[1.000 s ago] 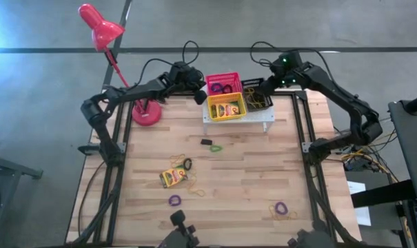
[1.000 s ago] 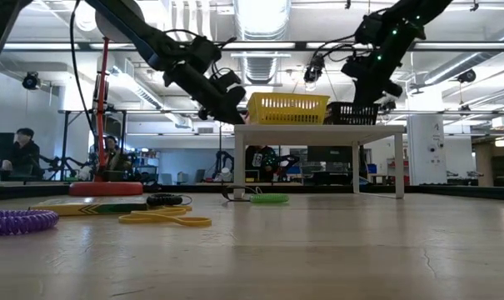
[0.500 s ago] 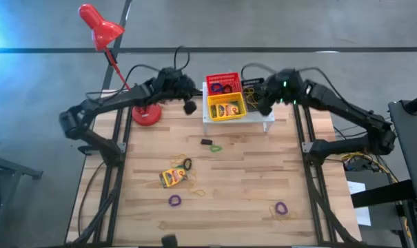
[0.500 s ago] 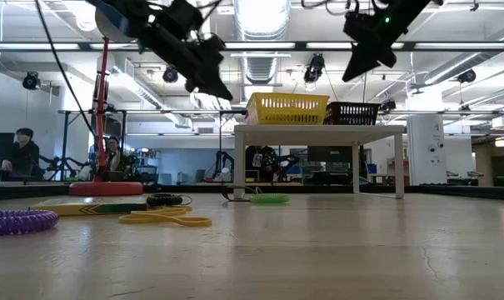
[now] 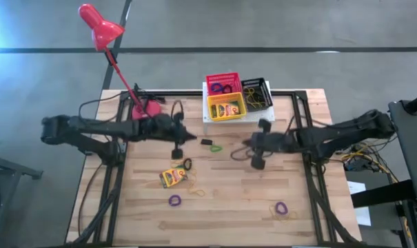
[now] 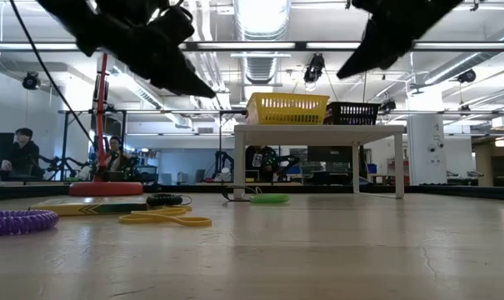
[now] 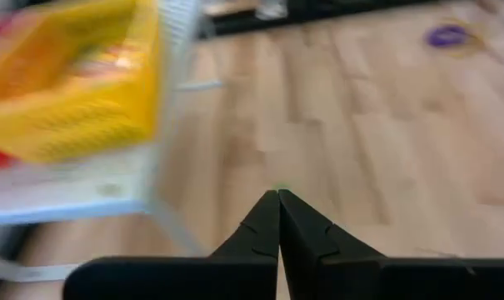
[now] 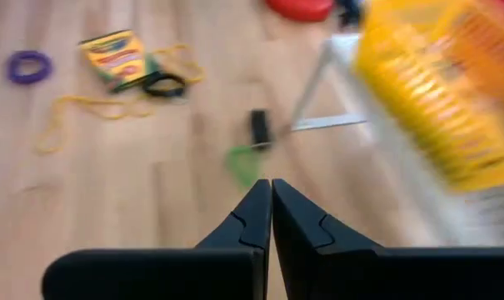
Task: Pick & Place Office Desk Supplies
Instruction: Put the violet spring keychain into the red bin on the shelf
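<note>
On the white shelf stand three baskets: pink-red [image 5: 223,83], black [image 5: 256,93], and yellow [image 5: 226,107] with a crayon box inside. A second crayon box [image 5: 172,177] lies flat on the table beside a black loop [image 5: 187,164]. A green loop [image 5: 216,147], a yellow loop [image 5: 194,189] and two purple loops [image 5: 174,200] [image 5: 282,207] lie scattered. My left gripper [image 5: 177,148] hovers shut above the table, left of the green loop. My right gripper [image 5: 253,155] hovers shut to that loop's right. In the wrist views both pairs of fingers [image 7: 278,196] [image 8: 271,183] are closed on nothing.
The red desk lamp [image 5: 101,27] stands with its base [image 5: 147,109] at the table's far left, close to my left arm. The white shelf [image 6: 318,132] stands on legs at the far edge. A small black item [image 5: 206,142] lies near the green loop.
Both grippers have drawn back from the baskets on the shelf toward the table's near edge and now hang over the middle of the table, left and right of the green loop. The arms have stretched out low. Nothing on the table or shelf has moved.
</note>
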Tool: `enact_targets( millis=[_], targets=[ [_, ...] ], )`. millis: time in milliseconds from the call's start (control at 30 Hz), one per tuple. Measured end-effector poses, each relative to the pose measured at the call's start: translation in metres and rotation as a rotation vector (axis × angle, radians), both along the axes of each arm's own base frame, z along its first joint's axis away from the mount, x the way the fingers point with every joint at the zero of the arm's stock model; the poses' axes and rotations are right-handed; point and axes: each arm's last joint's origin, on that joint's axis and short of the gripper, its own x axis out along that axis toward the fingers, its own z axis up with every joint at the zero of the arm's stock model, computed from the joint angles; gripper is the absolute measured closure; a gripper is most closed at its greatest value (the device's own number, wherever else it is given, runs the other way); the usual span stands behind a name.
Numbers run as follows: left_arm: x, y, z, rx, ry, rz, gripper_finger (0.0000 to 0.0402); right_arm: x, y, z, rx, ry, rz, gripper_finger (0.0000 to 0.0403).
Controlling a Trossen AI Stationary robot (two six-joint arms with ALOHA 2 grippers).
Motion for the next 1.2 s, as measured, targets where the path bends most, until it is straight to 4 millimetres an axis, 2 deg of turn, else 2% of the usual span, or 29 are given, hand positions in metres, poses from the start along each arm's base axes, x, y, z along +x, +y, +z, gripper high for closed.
enact_targets(
  millis=[100, 233, 400, 533, 700, 833, 967, 1200],
  targets=[
    [-0.001, -0.017, -0.011, -0.038, 0.040, -0.038, 0.0396, 0.004, 0.012, -0.023, 0.102, -0.002, 0.030, 0.0392],
    [-0.002, -0.028, -0.014, -0.101, 0.044, -0.036, 0.0396, 0.003, 0.024, -0.048, 0.353, 0.101, 0.104, 0.0366],
    [-0.001, -0.029, -0.014, -0.132, 0.038, -0.012, 0.0396, -0.007, 0.042, -0.070, 0.754, 0.352, 0.155, 0.0307],
    [0.000, -0.028, -0.012, -0.108, 0.016, 0.024, 0.0396, -0.024, 0.066, -0.085, 0.911, 0.563, 0.189, 0.0269],
    [0.000, -0.027, -0.011, -0.099, 0.005, 0.025, 0.0396, -0.047, 0.103, -0.091, 0.912, 0.674, 0.197, 0.0253],
    [0.000, -0.027, -0.011, -0.093, 0.000, 0.034, 0.0396, -0.065, 0.123, -0.096, 0.798, 0.654, 0.214, 0.0252],
    [0.000, -0.027, -0.011, -0.088, 0.000, 0.045, 0.0396, -0.077, 0.131, -0.101, 0.665, 0.615, 0.256, 0.0256],
    [0.000, -0.026, -0.011, -0.088, 0.000, 0.045, 0.0396, -0.084, 0.136, -0.115, 0.495, 0.638, 0.347, 0.0273]
  ],
)
